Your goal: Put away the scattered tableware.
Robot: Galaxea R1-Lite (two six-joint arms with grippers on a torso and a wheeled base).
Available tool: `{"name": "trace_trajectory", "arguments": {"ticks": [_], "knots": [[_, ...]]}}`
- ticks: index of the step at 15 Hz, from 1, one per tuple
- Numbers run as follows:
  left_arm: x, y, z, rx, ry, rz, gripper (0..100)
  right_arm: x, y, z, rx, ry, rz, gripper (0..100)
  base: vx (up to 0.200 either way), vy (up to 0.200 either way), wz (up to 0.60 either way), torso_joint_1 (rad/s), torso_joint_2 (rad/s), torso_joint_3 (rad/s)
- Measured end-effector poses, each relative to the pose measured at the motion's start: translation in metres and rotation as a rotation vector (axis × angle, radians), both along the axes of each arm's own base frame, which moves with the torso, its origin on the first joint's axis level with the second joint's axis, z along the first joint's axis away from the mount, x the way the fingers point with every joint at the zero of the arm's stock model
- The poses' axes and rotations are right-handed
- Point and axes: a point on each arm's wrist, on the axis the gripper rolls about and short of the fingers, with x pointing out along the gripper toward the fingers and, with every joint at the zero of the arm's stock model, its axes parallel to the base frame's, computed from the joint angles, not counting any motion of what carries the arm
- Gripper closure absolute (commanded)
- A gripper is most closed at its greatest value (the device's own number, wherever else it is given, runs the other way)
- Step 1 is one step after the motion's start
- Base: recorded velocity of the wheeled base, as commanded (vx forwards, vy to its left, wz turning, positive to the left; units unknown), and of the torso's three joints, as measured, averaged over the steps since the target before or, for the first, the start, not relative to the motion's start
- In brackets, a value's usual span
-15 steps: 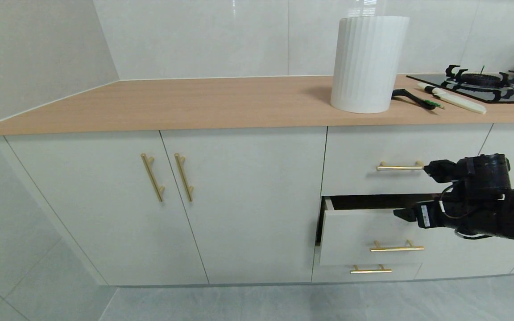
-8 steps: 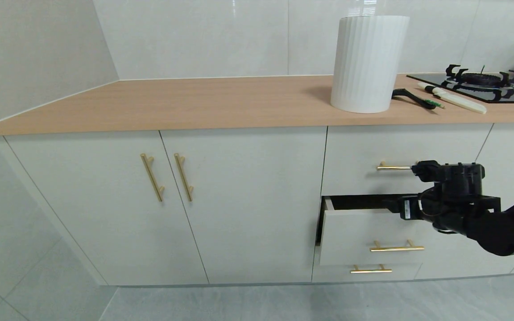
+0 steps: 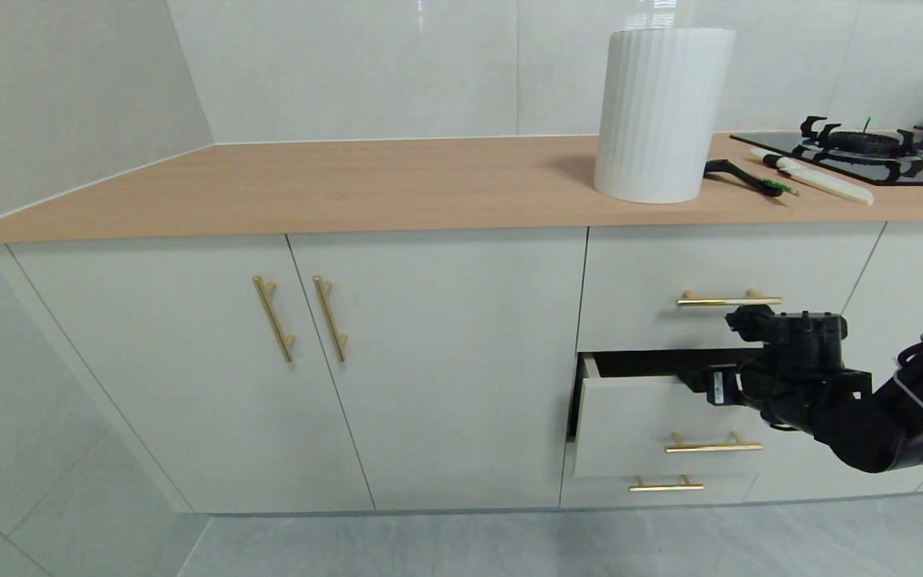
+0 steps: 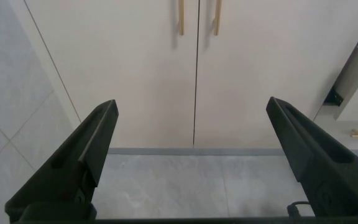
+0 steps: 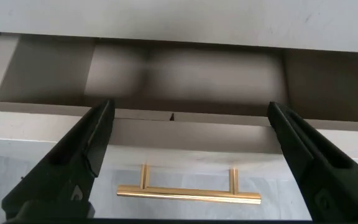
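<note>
The right claw (image 3: 724,349) sits at the mouth of the drawer (image 3: 646,417), its fingers (image 5: 82,158) spread wide, one near the drawer's top edge and the other higher. In the right wrist view the fingers straddle the gap above the drawer's front, with the drawer's gold handle (image 5: 188,194) between them, lower on the front. The drawer is pulled partly out; its inside is dark, and what lies in it cannot be told. Just above the claw's upper finger is the handle of the top drawer (image 3: 727,300), which is shut. Below the open drawer, a third drawer's handle (image 3: 666,483) shows close to the floor (image 3: 461,545).

The left claw (image 4: 191,162) is also spread wide. It hangs low, left of the drawer, and faces the doors (image 4: 197,68) and the grey floor, with a corner of the drawer at the view's edge.

The tableware lies on the bench (image 3: 349,184), above the drawer and to its right, well apart from both claws. A black tool (image 3: 742,178) with a green tip lies just beside a pale knife (image 3: 818,180). The knife's far end is at the corner of the hob (image 3: 862,152). A tall white ribbed canister (image 3: 662,112) stands on the bench above the drawer. It is just beside the tool's handle end and stands between the tableware and the long bare stretch of bench over the doors.
</note>
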Motion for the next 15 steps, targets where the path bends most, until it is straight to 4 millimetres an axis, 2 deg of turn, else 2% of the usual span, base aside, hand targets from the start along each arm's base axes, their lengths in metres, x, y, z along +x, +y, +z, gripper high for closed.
{"name": "trace_trajectory", "arguments": {"ticks": [3, 7, 9, 11, 13, 15], "knots": [[0.0, 0.0, 0.0, 0.0, 0.0, 0.0, 0, -0.008, -0.001, 0.001, -0.007, 0.057, 0.0, 0, 0.0, 0.0, 0.0, 0.0, 0.0, 0.0], [0.0, 0.0, 0.0, 0.0, 0.0, 0.0, 0, -0.034, -0.004, 0.013, -0.026, 0.31, 0.014, 0, 0.0, 0.0, 0.0, 0.0, 0.0, 0.0], [0.0, 0.0, 0.0, 0.0, 0.0, 0.0, 0, -0.055, -0.005, 0.029, -0.027, 0.506, 0.038, 0, 0.0, 0.0, 0.0, 0.0, 0.0, 0.0], [0.0, 0.0, 0.0, 0.0, 0.0, 0.0, 0, -0.076, -0.005, 0.057, -0.001, 0.656, 0.087, 0, 0.0, 0.0, 0.0, 0.0, 0.0, 0.0], [0.0, 0.0, 0.0, 0.0, 0.001, 0.0, 0, -0.082, 0.002, 0.09, 0.028, 0.584, 0.14, 0, 0.0, 0.0, 0.0, 0.0, 0.0, 0.0], [0.0, 0.0, 0.0, 0.0, 0.0, 0.0, 0, -0.086, 0.006, 0.101, 0.025, 0.547, 0.158, 0, 0.0, 0.0, 0.0, 0.0, 0.0, 0.0]]}}
